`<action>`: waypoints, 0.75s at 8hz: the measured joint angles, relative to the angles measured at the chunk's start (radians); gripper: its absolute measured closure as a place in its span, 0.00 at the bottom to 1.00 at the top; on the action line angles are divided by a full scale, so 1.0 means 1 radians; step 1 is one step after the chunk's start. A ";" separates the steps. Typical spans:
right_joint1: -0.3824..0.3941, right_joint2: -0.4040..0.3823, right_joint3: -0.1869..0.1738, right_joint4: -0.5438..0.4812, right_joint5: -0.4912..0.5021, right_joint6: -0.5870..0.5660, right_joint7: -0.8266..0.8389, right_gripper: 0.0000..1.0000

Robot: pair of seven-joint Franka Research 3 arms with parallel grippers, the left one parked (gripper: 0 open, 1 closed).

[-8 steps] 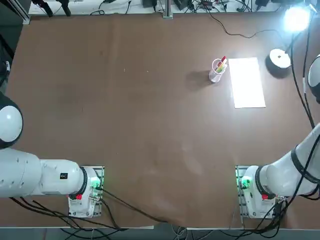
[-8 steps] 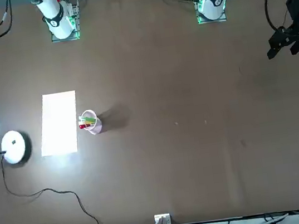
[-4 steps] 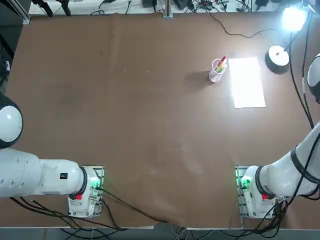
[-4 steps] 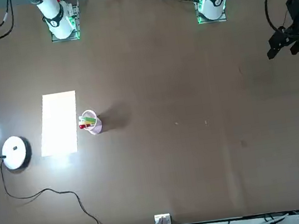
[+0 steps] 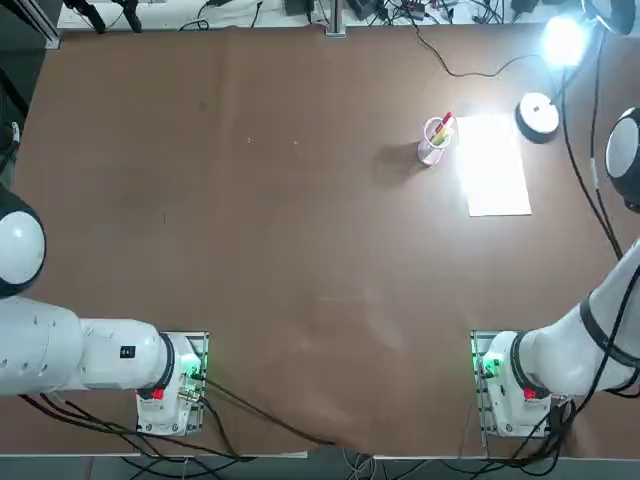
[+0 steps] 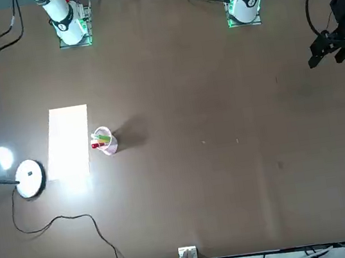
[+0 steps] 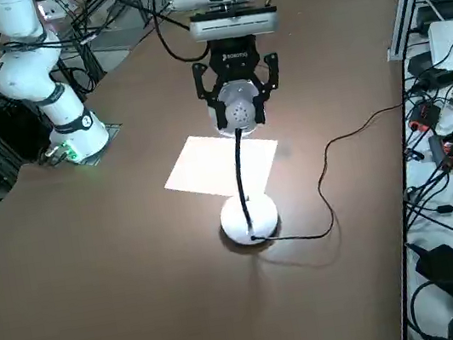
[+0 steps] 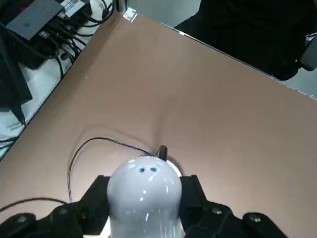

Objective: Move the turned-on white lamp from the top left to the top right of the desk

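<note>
Brown matte desk (image 5: pixel 280 220) spread wide; near its far right corner, small white lamp (image 7: pixel 249 215) standing on round disc base, slim neck upright, glowing head pinched in right gripper (image 7: pixel 241 112), jaws closed on it; black cord trailing beyond.

on the desk (image 5: pixel 250 230), the lamp (image 5: pixel 538 116) stands right of the paper (image 5: pixel 494 165), cup (image 5: pixel 434 140) left.

Lit white lamp (image 7: pixel 248 215) — base apparently resting on desk (image 5: pixel 250 230), far-right corner.
</note>
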 joint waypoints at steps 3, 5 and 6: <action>0.013 -0.005 0.000 -0.025 -0.010 0.008 -0.015 0.28; 0.024 -0.010 0.000 -0.026 -0.019 0.056 -0.052 0.28; 0.028 -0.010 0.000 -0.029 -0.020 0.084 -0.062 0.28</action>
